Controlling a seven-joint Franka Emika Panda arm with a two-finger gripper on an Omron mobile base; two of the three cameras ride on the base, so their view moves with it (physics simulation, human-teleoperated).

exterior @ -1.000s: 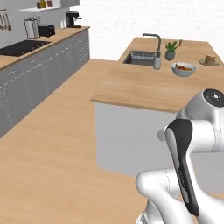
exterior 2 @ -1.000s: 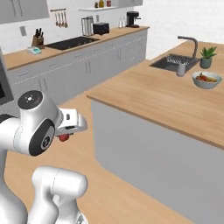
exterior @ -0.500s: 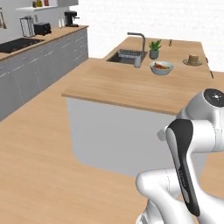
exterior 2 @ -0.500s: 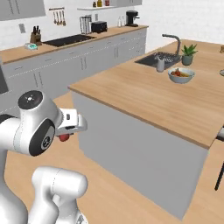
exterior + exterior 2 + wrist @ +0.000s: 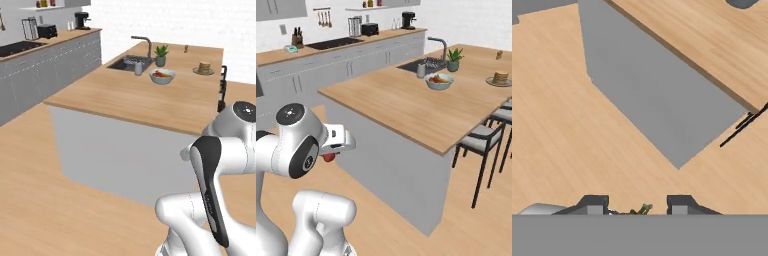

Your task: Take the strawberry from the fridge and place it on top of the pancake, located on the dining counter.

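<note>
while fingers apparently pinch strawberry, fruit bowl sits before pancake.

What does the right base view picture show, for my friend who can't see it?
A white robot arm carries a small red strawberry in its claw beside a big wooden dining counter. Far along the counter sit a white fruit bowl and a pancake stack, with stools at the right.

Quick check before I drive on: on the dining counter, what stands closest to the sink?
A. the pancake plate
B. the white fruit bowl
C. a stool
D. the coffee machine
B: the white fruit bowl sits just beside the sink near the potted plant, while the pancake lies farther along the dining counter.
</note>
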